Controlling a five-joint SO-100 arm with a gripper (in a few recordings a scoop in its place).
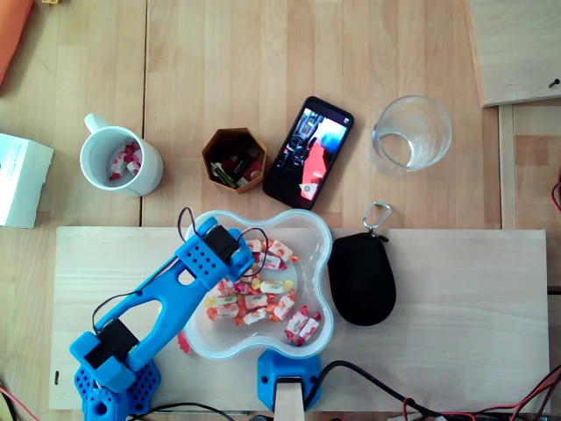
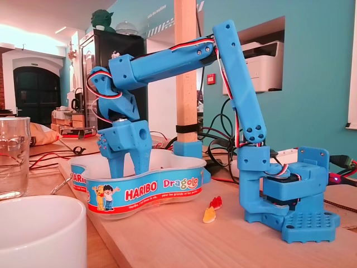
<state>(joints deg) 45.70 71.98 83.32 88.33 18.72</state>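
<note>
My blue gripper points straight down into a clear, wavy-rimmed Haribo candy bowl. In the fixed view its two fingers stand apart with a visible gap; the bowl wall hides their tips. From overhead, the gripper sits over the bowl's left side, next to a pile of several wrapped candies. I see nothing held between the fingers.
Behind the board stand a white mug holding candies, a brown hexagonal box, a phone and an empty glass. A black pouch lies right of the bowl. A wooden post rises nearby; loose candy lies by my base.
</note>
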